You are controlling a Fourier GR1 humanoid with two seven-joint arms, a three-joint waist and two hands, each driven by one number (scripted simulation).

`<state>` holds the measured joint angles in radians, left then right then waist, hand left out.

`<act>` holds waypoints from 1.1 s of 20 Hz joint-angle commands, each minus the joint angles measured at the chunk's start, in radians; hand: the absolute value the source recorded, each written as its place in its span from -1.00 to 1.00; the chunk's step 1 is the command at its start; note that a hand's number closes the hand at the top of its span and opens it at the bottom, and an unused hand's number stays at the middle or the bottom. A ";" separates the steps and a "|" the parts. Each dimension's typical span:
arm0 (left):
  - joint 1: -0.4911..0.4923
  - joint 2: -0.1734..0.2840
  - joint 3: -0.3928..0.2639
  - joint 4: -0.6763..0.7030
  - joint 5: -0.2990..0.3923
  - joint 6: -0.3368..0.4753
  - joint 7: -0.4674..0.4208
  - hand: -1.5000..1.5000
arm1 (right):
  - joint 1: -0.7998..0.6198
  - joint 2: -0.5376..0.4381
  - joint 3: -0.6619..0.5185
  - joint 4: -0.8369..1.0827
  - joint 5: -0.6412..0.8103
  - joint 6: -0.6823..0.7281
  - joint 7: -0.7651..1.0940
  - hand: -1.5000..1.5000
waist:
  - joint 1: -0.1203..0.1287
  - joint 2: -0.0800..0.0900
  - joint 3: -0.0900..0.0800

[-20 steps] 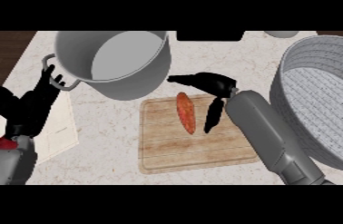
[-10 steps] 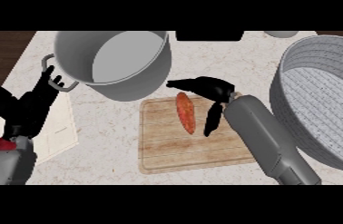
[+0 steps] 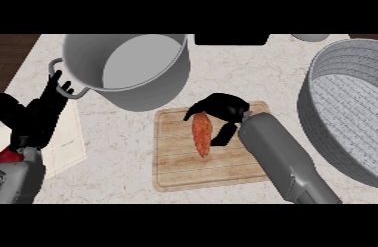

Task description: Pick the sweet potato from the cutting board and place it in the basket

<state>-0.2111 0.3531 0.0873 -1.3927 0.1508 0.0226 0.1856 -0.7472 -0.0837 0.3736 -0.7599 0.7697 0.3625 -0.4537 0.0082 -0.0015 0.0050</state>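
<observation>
An orange sweet potato (image 3: 201,135) lies lengthwise on the wooden cutting board (image 3: 184,166) in the middle of the counter. My right hand (image 3: 224,111) hangs over the potato's far end, its fingers at the potato's left and its thumb hanging down on the right side, not closed on it. The grey basket (image 3: 347,116) stands at the right edge, partly cut off. My left hand (image 3: 46,108) rests open at the left edge, fingers up, beside the pot's handle.
A large grey pot (image 3: 129,66) stands just behind the board's far left corner. A pale cloth or sheet (image 3: 66,141) lies at the left under my left arm. A dark object (image 3: 231,39) sits at the counter's back edge.
My right hand has slid left and nearer over the board, now straddling the far end of the sweet potato. The left hand has barely moved.
</observation>
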 commanded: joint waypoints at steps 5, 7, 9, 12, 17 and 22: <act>0.052 -0.041 0.000 0.052 -0.028 -0.029 -0.067 0.00 | -0.022 0.048 0.011 0.101 0.105 -0.087 -0.062 1.00 | 0.002 0.005 -0.005; -0.009 -0.034 0.010 0.090 -0.019 -0.046 -0.039 0.00 | 0.032 0.041 0.020 0.036 0.117 -0.089 -0.064 1.00 | -0.007 0.002 -0.005; 0.011 -0.020 0.024 0.091 -0.022 -0.063 -0.065 0.00 | -0.018 0.057 -0.001 0.111 0.129 -0.093 -0.084 1.00 | -0.001 0.004 -0.005; -0.014 0.005 0.029 0.044 -0.006 -0.062 0.003 0.00 | -0.055 0.081 -0.119 0.120 0.080 -0.129 0.172 1.00 | 0.007 0.005 -0.005; 0.002 -0.013 0.044 0.040 -0.024 -0.004 -0.009 0.00 | -0.026 -0.020 -0.374 0.163 0.005 -0.344 0.556 1.00 | -0.084 0.008 -0.010; -0.003 -0.004 0.038 0.017 -0.017 -0.023 0.002 0.00 | -0.104 0.035 -0.529 0.169 -0.026 -0.618 0.924 1.00 | -0.023 0.012 -0.008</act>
<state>-0.2188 0.3518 0.1393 -1.3808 0.1333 0.0126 0.1737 -0.8047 -0.0678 -0.0366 -0.5973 0.7714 -0.0767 0.2238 -0.0315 0.0050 0.0012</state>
